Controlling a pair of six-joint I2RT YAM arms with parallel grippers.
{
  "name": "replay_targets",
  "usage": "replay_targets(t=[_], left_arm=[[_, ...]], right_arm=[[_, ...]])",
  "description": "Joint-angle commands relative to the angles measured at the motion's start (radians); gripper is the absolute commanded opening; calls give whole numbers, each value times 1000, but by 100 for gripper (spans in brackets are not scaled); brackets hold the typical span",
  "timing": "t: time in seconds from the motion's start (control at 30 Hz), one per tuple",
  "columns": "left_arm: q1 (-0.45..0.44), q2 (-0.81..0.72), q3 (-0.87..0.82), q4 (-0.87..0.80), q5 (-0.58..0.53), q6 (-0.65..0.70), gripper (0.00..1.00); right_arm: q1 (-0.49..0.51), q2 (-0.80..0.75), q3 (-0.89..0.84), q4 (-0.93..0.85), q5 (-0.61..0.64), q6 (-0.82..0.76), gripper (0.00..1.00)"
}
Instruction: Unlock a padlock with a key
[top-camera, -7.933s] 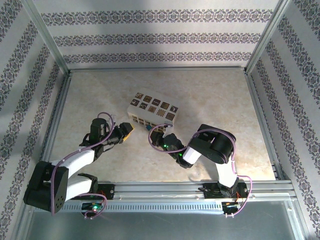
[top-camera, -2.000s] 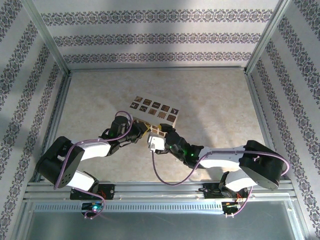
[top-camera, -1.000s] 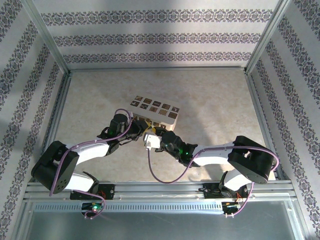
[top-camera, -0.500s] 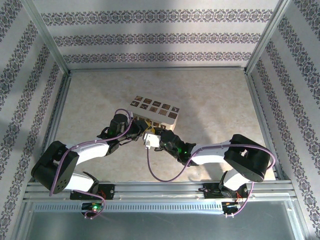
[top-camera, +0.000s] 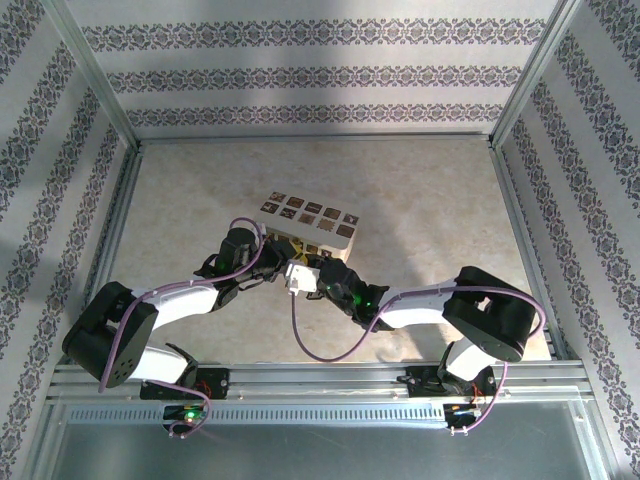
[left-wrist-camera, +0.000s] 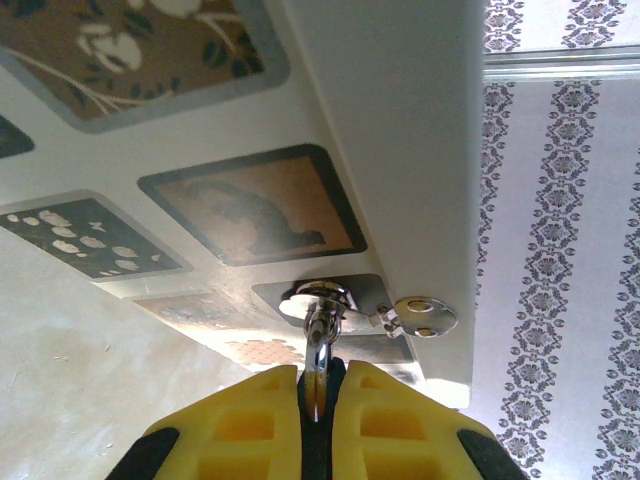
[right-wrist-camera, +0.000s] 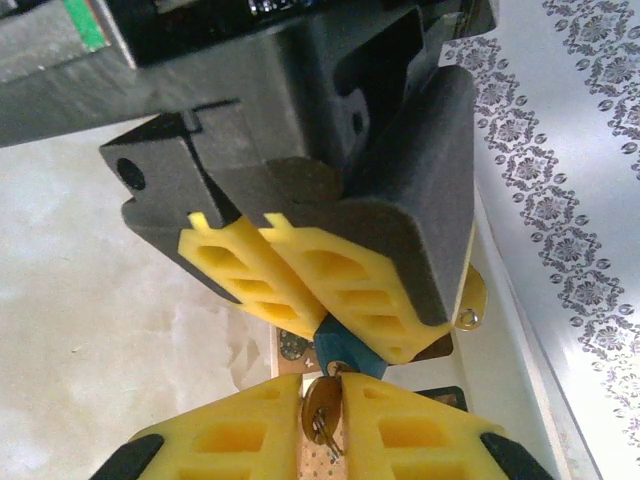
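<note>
The padlock's blue body (right-wrist-camera: 347, 352) sits between the two grippers at the near side of the cream box (top-camera: 312, 219). Its silvery shackle (left-wrist-camera: 318, 325) passes through a metal hasp on the box wall. My left gripper (left-wrist-camera: 318, 392) is shut on that shackle, and its yellow fingers (right-wrist-camera: 352, 278) show clamped just above the blue body. The key (right-wrist-camera: 322, 408), a small brassy head with its blade in the padlock's keyhole, lies between the fingertips of my right gripper (right-wrist-camera: 322, 412), which is closing on it. In the top view both grippers meet nose to nose, left gripper (top-camera: 281, 262) against right gripper (top-camera: 306, 270).
The cream box with dark picture tiles stands mid-table right behind the grippers. A metal eyelet tab (left-wrist-camera: 426, 316) hangs beside the hasp. Purple cables (top-camera: 300, 335) loop off both arms. Aluminium rails (top-camera: 520, 215) and patterned walls bound the table.
My right gripper's fingers are closing onto the key's head, and that arm has edged slightly toward the left gripper. The left arm has moved, but the box has not.
</note>
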Motion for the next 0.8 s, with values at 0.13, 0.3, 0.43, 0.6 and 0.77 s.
replay_targets(t=[0.13,0.3,0.43,0.6,0.77], left_arm=[[-22,-24,32,70,13,2,0],[-24,-22,32,74,13,2,0],[-25,-19,32,76,12,0,0],[-26,-17,31,79,12,0,0],[-28,-15,28,84,12,-1,0]], right_arm=[[-2,29,15,35,37,28,10],[-2,31,8,58,45,38,6],[-2,35,6,68,61,43,1],[-2,34,6,100,58,52,0],[-2,24,4,115,54,94,0]])
